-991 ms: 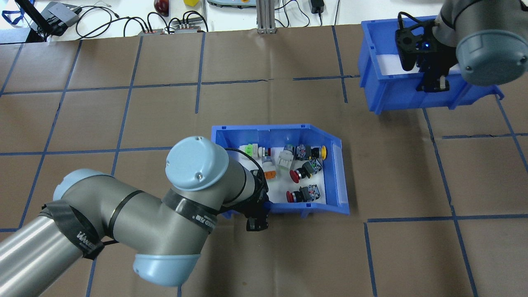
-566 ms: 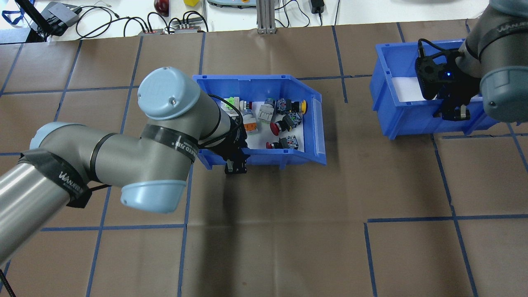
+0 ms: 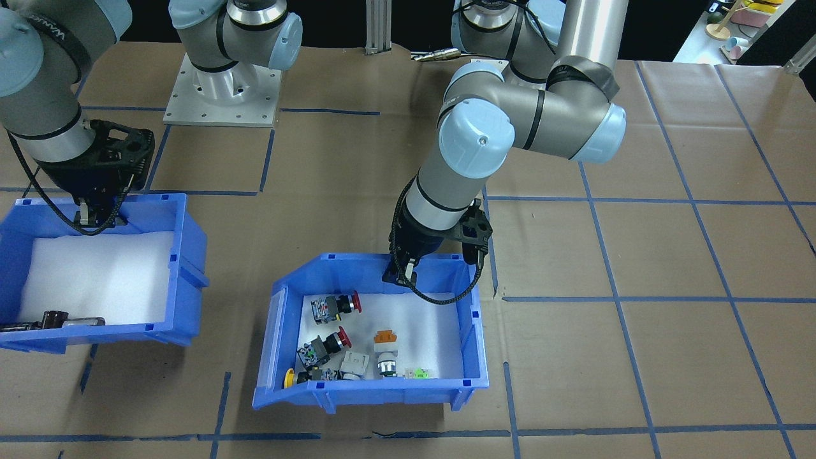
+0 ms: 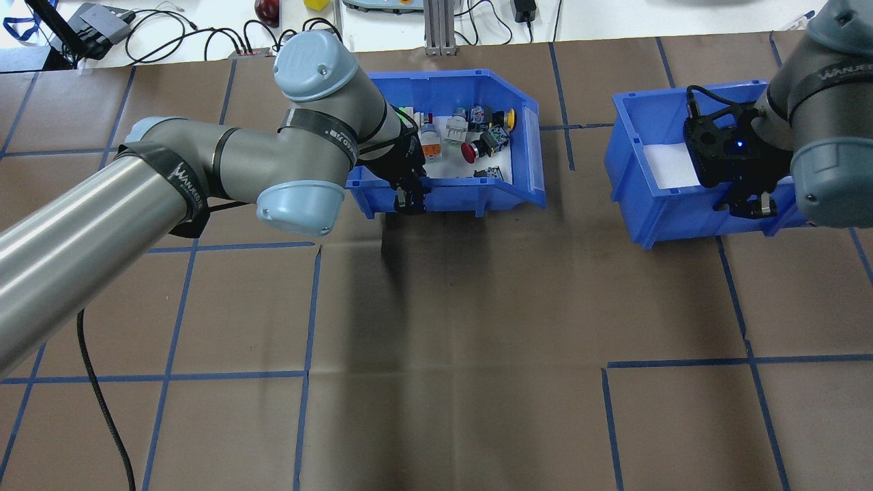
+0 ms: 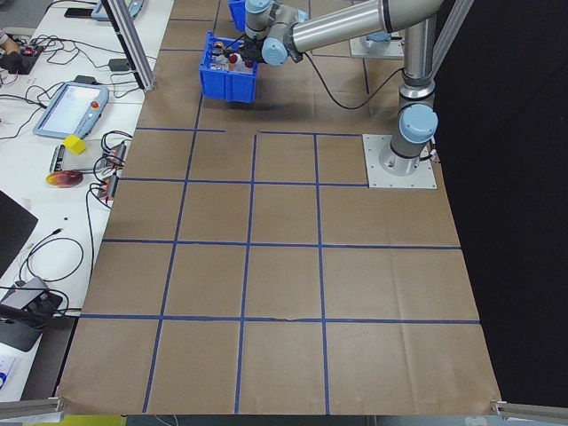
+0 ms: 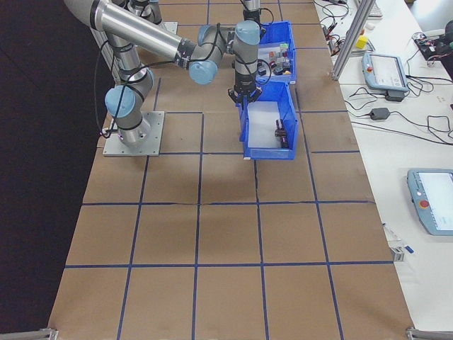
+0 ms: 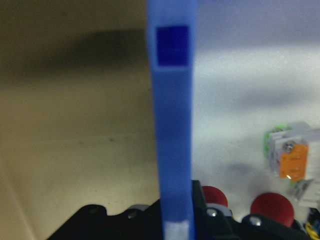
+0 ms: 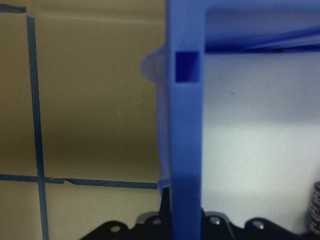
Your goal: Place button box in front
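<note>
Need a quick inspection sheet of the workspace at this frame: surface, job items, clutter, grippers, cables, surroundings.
Surface: brown paper-covered table with a blue tape grid.
Job's things: button box far from the robot's base, holding red, yellow, orange and green push-buttons on white foam.
Clutter: second blue bin, white foam, a few dark cylindrical parts at one end.
Grippers: left gripper shut on the button box's near wall; right gripper shut on the second blue bin's wall.
Cables: black cable trailing beside the left arm.
Surroundings: white bench with teach pendants, wires and adapters.
</note>
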You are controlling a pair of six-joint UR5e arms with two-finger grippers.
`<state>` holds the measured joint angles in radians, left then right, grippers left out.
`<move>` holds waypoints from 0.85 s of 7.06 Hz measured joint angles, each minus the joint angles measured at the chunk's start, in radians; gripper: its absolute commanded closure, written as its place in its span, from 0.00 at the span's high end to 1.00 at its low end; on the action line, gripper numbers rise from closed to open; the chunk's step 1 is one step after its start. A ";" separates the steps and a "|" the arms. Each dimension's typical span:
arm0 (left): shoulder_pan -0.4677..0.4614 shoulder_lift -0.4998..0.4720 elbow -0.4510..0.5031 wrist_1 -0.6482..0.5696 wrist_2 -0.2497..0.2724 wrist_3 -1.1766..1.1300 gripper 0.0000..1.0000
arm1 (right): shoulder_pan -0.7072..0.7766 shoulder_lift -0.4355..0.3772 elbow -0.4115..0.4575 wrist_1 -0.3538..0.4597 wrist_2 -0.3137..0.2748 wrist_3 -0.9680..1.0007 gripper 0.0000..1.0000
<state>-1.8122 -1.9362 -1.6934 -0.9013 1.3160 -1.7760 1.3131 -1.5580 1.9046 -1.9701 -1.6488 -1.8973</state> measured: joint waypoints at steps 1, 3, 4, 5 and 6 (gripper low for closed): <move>0.000 -0.038 0.023 0.020 -0.002 -0.015 0.00 | 0.000 0.000 0.001 0.000 0.000 -0.004 0.06; 0.000 -0.089 0.056 0.045 -0.003 -0.040 0.00 | 0.000 -0.001 0.005 0.000 0.000 -0.006 0.06; 0.000 -0.111 0.072 0.049 -0.004 -0.046 0.00 | 0.001 0.000 0.008 0.000 0.001 -0.006 0.06; -0.001 -0.127 0.084 0.051 -0.005 -0.048 0.00 | 0.001 0.000 0.009 -0.001 0.001 -0.004 0.06; -0.004 -0.134 0.091 0.052 -0.005 -0.046 0.00 | 0.002 -0.001 0.010 -0.001 0.001 -0.001 0.06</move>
<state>-1.8160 -2.0701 -1.6025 -0.8496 1.3106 -1.8223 1.3150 -1.5585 1.9146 -1.9710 -1.6476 -1.8981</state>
